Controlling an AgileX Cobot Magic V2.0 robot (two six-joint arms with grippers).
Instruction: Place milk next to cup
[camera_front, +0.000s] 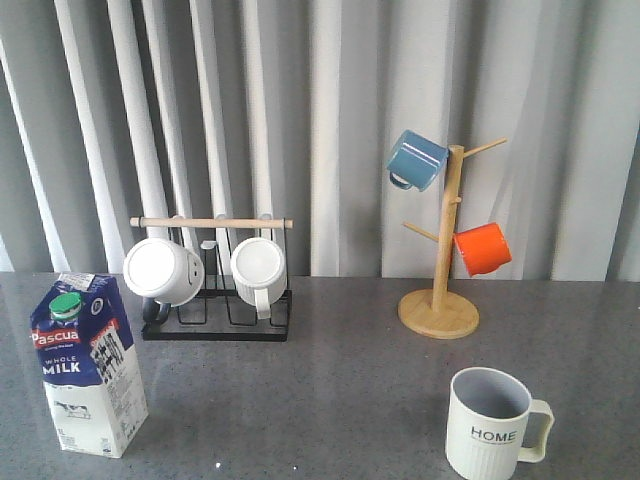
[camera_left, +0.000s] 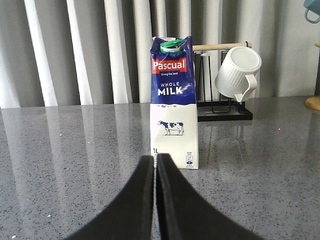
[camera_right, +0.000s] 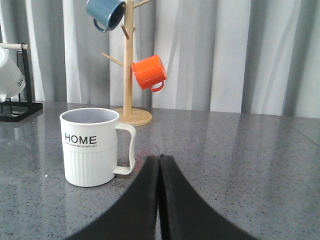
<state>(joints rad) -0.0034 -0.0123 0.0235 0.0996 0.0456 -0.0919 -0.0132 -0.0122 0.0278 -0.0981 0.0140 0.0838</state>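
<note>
The milk carton (camera_front: 88, 365) stands upright at the front left of the grey table; it also shows in the left wrist view (camera_left: 173, 102), blue above, white below, green cap. The smooth "HOME" cup (camera_front: 492, 424) stands at the front right, handle to the right; it also shows in the right wrist view (camera_right: 94, 146). My left gripper (camera_left: 155, 159) is shut and empty, above the table well short of the carton. My right gripper (camera_right: 159, 159) is shut and empty, above the table short of the cup. Neither gripper shows in the front view.
A black rack (camera_front: 216, 303) with a wooden bar holds two white mugs (camera_front: 164, 271) behind the carton. A wooden mug tree (camera_front: 441, 300) at the back right carries a blue mug (camera_front: 415, 160) and an orange mug (camera_front: 482, 249). Grey curtains hang behind.
</note>
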